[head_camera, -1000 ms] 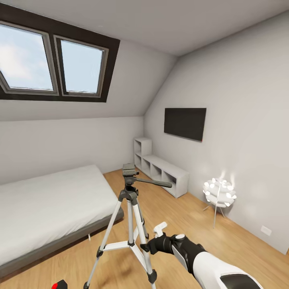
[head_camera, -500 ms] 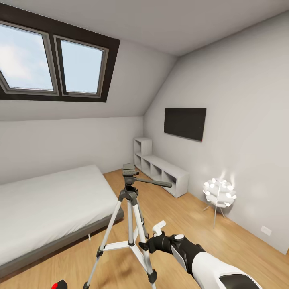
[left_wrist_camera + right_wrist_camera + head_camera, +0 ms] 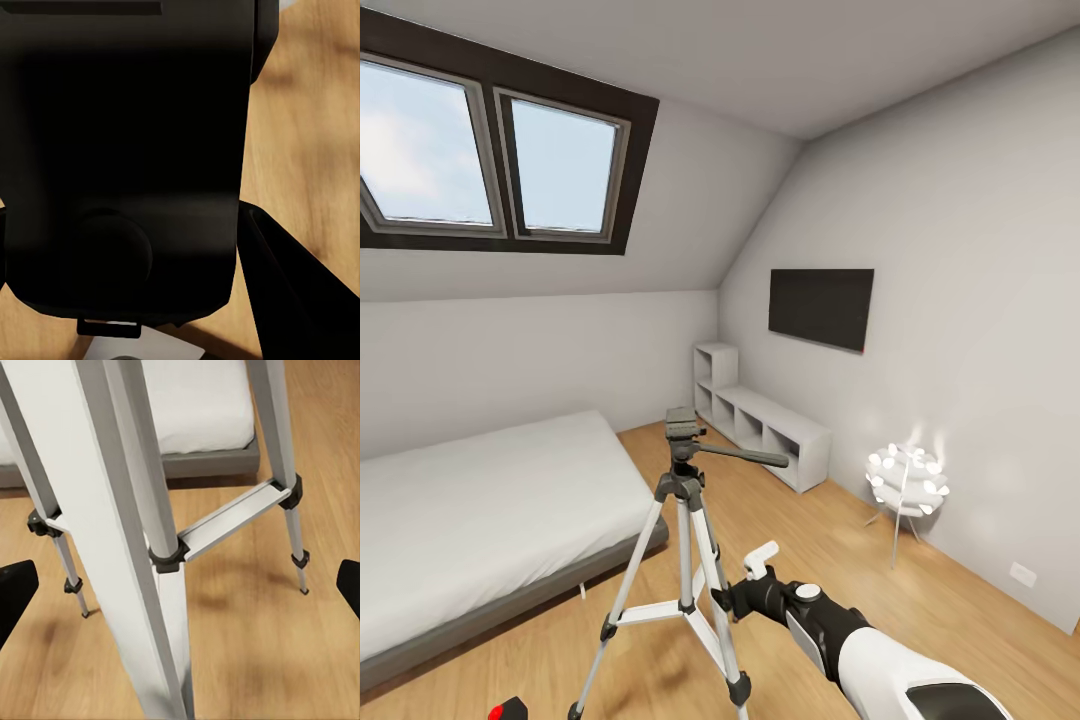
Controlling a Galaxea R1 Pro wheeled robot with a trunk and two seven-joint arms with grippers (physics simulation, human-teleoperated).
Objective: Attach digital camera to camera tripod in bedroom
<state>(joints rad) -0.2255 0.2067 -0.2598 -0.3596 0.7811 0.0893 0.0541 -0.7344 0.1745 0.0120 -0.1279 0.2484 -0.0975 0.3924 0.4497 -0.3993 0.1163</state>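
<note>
**Right tool raised beside tripod leg; camera low at the frame edge**

Change since the earlier frames: the right tool (image 3: 738, 585) has moved slightly up and toward the camera tripod (image 3: 682, 500) — its white wrist-camera mount now sits a little higher. The tripod, bed and room view are unchanged.

Camera tripod: it stands upright on the light wood floor (image 3: 810, 540) just beside the foot corner of the low grey bed (image 3: 490, 510). It has silver telescoping legs with black joints and feet, a silver cross brace, and a black pan head with a side handle pointing away from the bed. In the right wrist view the legs (image 3: 142, 510) are close in front, with the two dark fingertips well apart either side — the right tool is open and holds nothing.

Digital camera (image 3: 508, 711): a black body with a red dot, low down on the bed side of the tripod's feet. In the left wrist view a large black body (image 3: 127, 157) sits close against the lens; whether the left tool is closed on it cannot be told.

No brand, label or writing is legible anywhere.
</note>
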